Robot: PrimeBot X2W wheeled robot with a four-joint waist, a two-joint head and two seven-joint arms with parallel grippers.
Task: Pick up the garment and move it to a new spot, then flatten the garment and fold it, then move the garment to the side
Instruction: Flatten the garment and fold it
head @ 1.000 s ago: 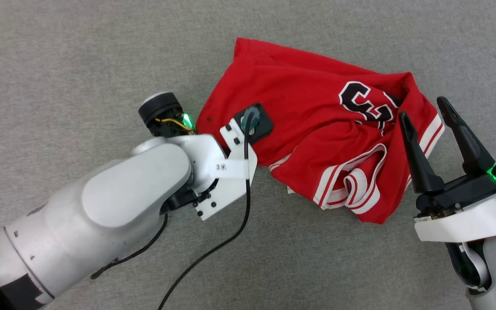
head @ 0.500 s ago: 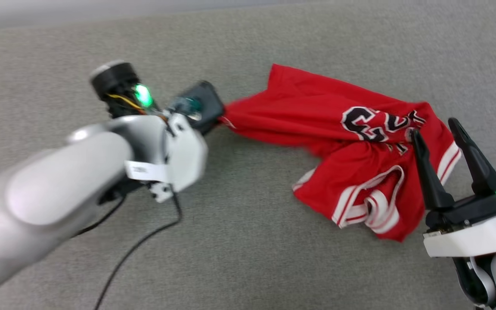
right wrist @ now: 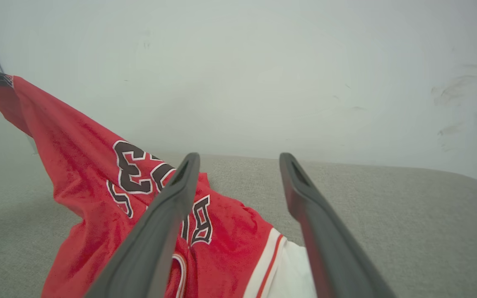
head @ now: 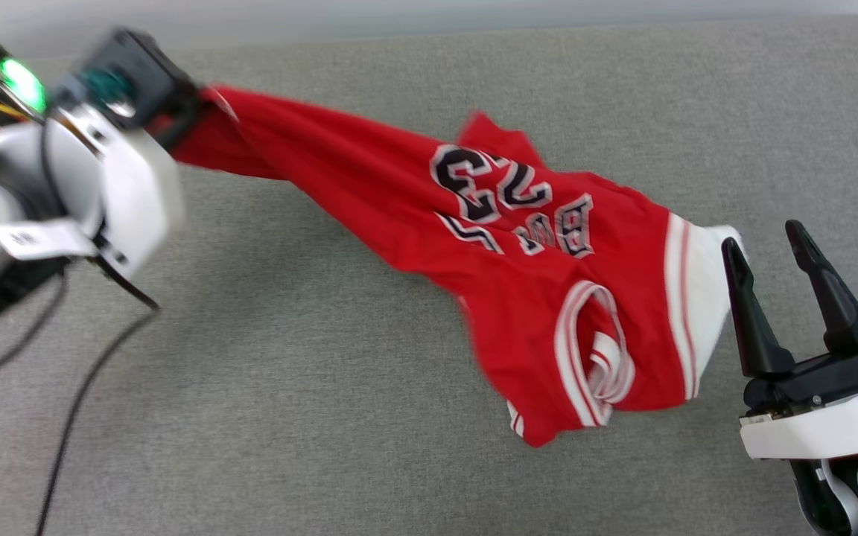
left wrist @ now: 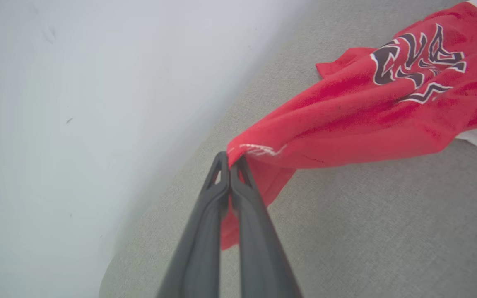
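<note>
The garment (head: 414, 201) is a red jersey with a black number on it, pulled taut from one corner and hanging slantwise over the grey floor. My left gripper (left wrist: 230, 159) is shut on its red hem, held up at the far left near the wall. In the head view its fingers show just past the wrist camera (head: 101, 149). The garment's lower end, with a white part (head: 708, 298) and striped trim, sags beside my right gripper (head: 763, 234). That gripper is open, apart from the cloth, with nothing between its fingers (right wrist: 172, 215).
Grey carpet (head: 287, 387) spreads below and in front. A pale wall (right wrist: 263, 74) rises at its far edge, close behind the left gripper. A black cable (head: 79, 387) hangs from the left arm.
My left gripper has shut on the garment's hem and carried it up and to the left, drawing the crumpled jersey out long. The head camera has tilted up. The right gripper stays open.
</note>
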